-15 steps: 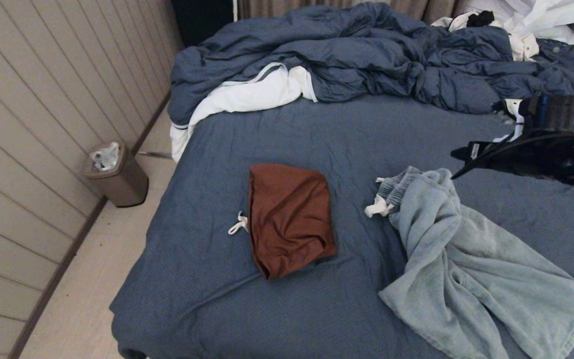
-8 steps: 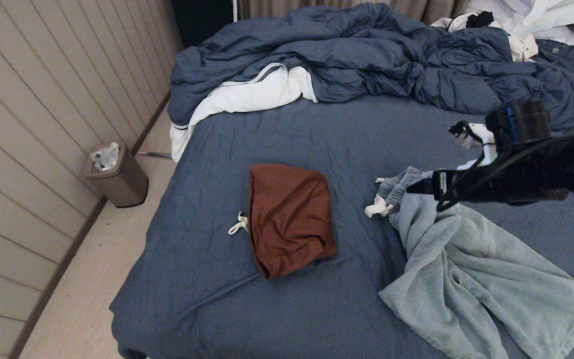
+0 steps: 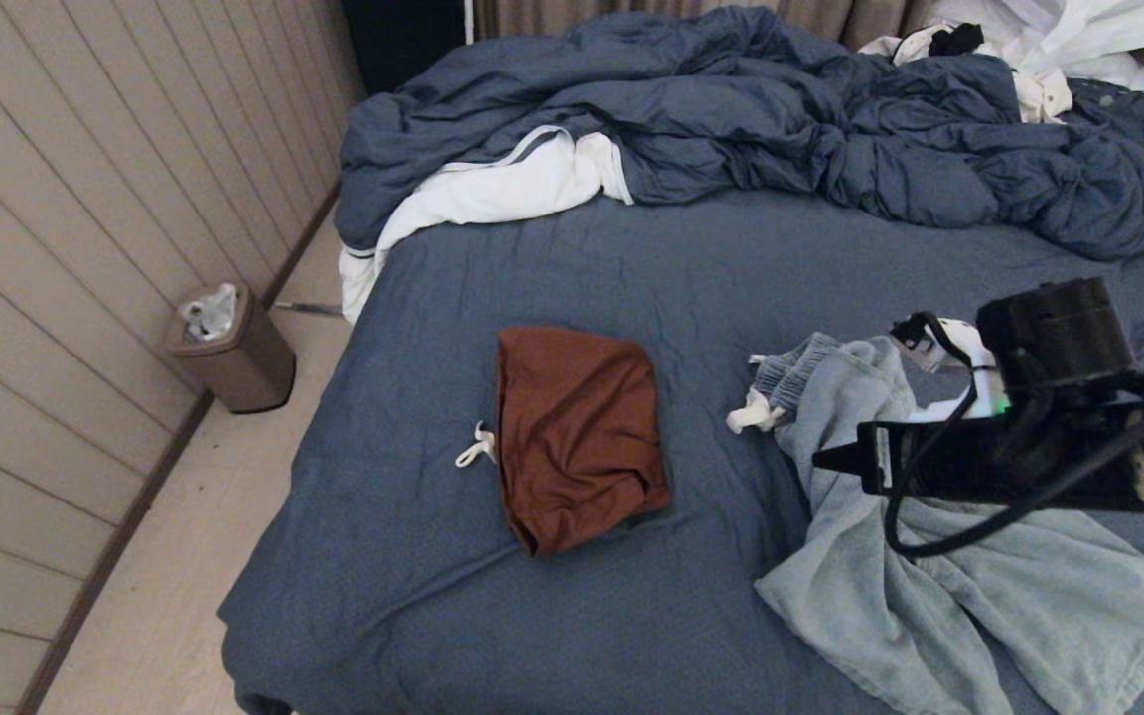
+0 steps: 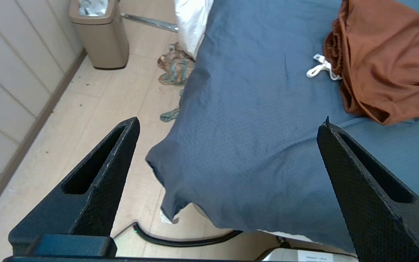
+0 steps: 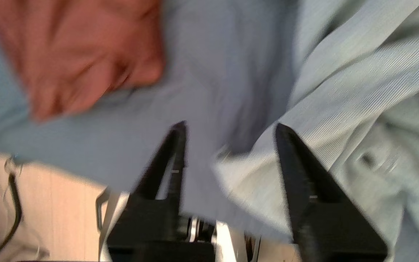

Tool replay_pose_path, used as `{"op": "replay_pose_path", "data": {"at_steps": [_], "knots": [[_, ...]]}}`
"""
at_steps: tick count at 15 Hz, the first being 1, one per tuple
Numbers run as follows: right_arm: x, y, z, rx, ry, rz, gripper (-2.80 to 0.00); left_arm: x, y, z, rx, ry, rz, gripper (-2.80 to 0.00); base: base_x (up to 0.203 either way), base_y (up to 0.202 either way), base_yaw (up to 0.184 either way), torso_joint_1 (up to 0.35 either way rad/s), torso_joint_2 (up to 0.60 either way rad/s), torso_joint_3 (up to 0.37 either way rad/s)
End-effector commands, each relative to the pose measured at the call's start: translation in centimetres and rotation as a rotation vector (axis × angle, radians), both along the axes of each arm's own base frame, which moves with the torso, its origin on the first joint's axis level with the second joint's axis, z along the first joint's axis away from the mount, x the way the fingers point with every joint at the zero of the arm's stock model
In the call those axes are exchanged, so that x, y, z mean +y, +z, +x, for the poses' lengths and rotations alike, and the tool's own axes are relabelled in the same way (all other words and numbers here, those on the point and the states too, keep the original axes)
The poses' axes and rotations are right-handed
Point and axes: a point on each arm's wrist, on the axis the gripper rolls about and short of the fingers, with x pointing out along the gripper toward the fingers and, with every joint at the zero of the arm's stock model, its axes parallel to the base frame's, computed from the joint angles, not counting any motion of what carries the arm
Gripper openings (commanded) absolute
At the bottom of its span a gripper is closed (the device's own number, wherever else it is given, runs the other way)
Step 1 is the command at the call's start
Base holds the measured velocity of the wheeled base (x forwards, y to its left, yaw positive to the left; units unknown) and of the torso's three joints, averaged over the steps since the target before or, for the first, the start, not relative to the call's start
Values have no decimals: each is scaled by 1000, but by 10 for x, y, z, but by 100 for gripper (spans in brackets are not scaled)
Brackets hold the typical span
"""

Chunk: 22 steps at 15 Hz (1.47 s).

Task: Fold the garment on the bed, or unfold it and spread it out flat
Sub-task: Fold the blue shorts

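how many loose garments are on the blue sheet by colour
rust-brown garment: 1
pale blue-grey garment: 1
total: 2

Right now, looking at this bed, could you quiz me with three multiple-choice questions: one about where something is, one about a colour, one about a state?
1. Where is the small bin?
A. On the floor beside the bed's left side
B. On the duvet
C. Under the robot's arm

2. What colour is the folded garment mid-bed?
A. White
B. Rust brown
C. Green

3. How does the light blue garment lie?
A. Neatly folded
B. Hung up
C. Crumpled and spread loosely

Answers: 1 A, it stands by the wall panelling; 2 B, rust brown against the blue sheet; 3 C, it sprawls in wrinkles beneath the right gripper.
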Motion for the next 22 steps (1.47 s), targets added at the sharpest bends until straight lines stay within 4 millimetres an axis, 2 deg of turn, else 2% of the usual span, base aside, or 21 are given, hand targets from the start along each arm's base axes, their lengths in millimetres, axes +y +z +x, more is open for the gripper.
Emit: {"op": "replay_pose_path", "data": {"at_steps": [1,3,6,9,10,11,15,22], "knots": [[4,1,-29,0,28,22,-280,0,0,0,1,1,-1,0,0,0,0,0,0,0],[3,-4,-28,38,-19,61,-280,0,0,0,1,1,-1,0,0,0,0,0,0,0],[0,-28,-30,177,-76,57,-280,0,0,0,1,1,-1,0,0,0,0,0,0,0],[-3,-52,-21,249,-183,11,-280,0,0,0,1,1,-1,0,0,0,0,0,0,0],[-2,-54,-18,217,-202,8,-101,0,0,0,1,1,-1,0,0,0,0,0,0,0],[0,-57,-13,180,-214,16,0,0,0,0,1,1,-1,0,0,0,0,0,0,0],[8,-79,0,137,-278,-11,0,0,0,0,1,1,-1,0,0,0,0,0,0,0],[14,-86,-1,154,-264,-32,0,0,0,0,1,1,-1,0,0,0,0,0,0,0]]}}
